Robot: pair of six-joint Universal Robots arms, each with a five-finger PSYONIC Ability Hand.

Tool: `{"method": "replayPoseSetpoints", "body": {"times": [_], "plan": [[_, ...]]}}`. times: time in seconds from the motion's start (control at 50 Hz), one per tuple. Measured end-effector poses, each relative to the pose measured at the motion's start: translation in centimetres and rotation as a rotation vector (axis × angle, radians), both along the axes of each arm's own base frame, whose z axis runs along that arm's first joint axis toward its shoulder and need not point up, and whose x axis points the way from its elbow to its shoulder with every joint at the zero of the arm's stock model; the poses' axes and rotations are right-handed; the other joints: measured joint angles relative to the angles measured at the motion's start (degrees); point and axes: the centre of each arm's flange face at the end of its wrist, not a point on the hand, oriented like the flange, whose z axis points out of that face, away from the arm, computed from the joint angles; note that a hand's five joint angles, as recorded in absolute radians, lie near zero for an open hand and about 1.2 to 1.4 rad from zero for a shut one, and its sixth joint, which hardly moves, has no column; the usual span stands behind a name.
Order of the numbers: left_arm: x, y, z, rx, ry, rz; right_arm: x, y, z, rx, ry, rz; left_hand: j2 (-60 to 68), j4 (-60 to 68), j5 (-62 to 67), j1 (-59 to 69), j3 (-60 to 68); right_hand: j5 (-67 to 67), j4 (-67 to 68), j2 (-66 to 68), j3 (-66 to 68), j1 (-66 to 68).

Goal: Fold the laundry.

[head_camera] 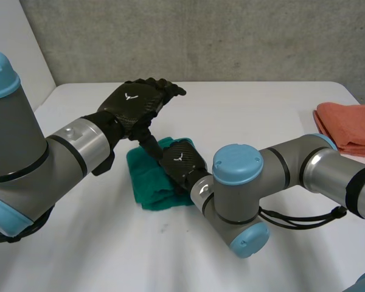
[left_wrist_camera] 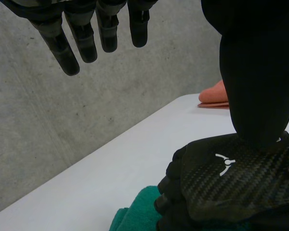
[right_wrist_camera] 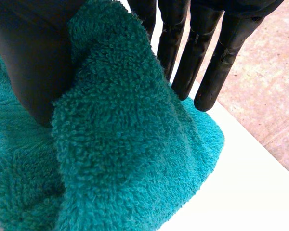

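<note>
Head view: left hand (head_camera: pixel 137 103) hovers over the table (head_camera: pixel 261 115), right hand (head_camera: pixel 181 163) palm-down on the one green towel (head_camera: pixel 147 185). One coral cloth (head_camera: pixel 348 125) sits well apart. Left wrist view: fingers (left_wrist_camera: pixel 84 38) straight, holding nothing. Right wrist view: thumb and straight fingers (right_wrist_camera: pixel 202 53) pinch a towel fold.

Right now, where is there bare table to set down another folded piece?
Bare table lies between the green towel and the orange towel, and on the green towel's near side. It is crowded at the green towel: right robot hand on it, left robot hand just above.
</note>
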Motion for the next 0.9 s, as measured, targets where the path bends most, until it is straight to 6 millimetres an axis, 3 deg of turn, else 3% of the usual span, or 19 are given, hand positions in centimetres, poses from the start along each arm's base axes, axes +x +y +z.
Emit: {"method": "replayPoseSetpoints", "body": {"times": [0.08, 0.14, 0.16, 0.24, 0.26, 0.36, 0.52, 0.9], "plan": [[0.0, 0.0, -0.1, 0.007, 0.004, 0.001, 0.0, 0.0, -0.1, 0.001, 0.007, 0.003, 0.00, 0.00, 0.00, 0.00, 0.00, 0.92, 0.95, 0.95, 1.03, 0.53], [0.1, 0.0, -0.1, 0.012, 0.006, 0.003, -0.1, 0.1, -0.3, 0.008, 0.014, 0.004, 0.00, 0.00, 0.00, 0.00, 0.00, 0.10, -5.29, -5.53, -5.79, -3.93], [0.1, 0.0, -0.1, 0.013, 0.006, 0.004, -0.1, 0.1, -0.3, 0.016, 0.021, 0.004, 0.00, 0.00, 0.00, 0.00, 0.00, -6.87, -14.08, -13.70, -14.06, -11.16], [0.1, -0.1, -0.2, 0.014, 0.006, 0.005, -0.2, 0.2, -0.3, 0.025, 0.028, 0.004, 0.00, 0.00, 0.00, 0.00, 0.00, -6.87, -14.08, -13.70, -14.06, -11.16], [0.2, -0.1, -0.2, 0.014, 0.006, 0.007, -0.5, 0.5, -0.3, 0.050, 0.046, 0.002, 0.00, 0.00, 0.00, 0.00, 0.00, -14.91, -22.90, -21.50, -22.46, -17.67], [0.2, -0.1, -0.2, 0.015, 0.007, 0.007, -0.9, 0.9, 0.0, 0.087, 0.070, 0.000, 0.00, 0.00, 0.00, 0.00, 0.00, -19.32, -27.28, -25.70, -26.75, -21.47], [0.2, -0.1, -0.2, 0.016, 0.006, 0.007, -1.1, 1.2, 0.6, 0.101, 0.081, 0.001, 0.00, 0.00, 0.00, 0.00, 0.00, -19.54, -27.38, -25.75, -26.89, -21.63], [0.2, -0.1, -0.3, 0.020, 0.004, 0.006, -0.7, 0.8, -0.8, 0.094, 0.077, 0.006, 0.00, 0.00, 0.00, 0.00, 0.00, -17.33, -25.76, -25.59, -25.56, -20.81]]}}
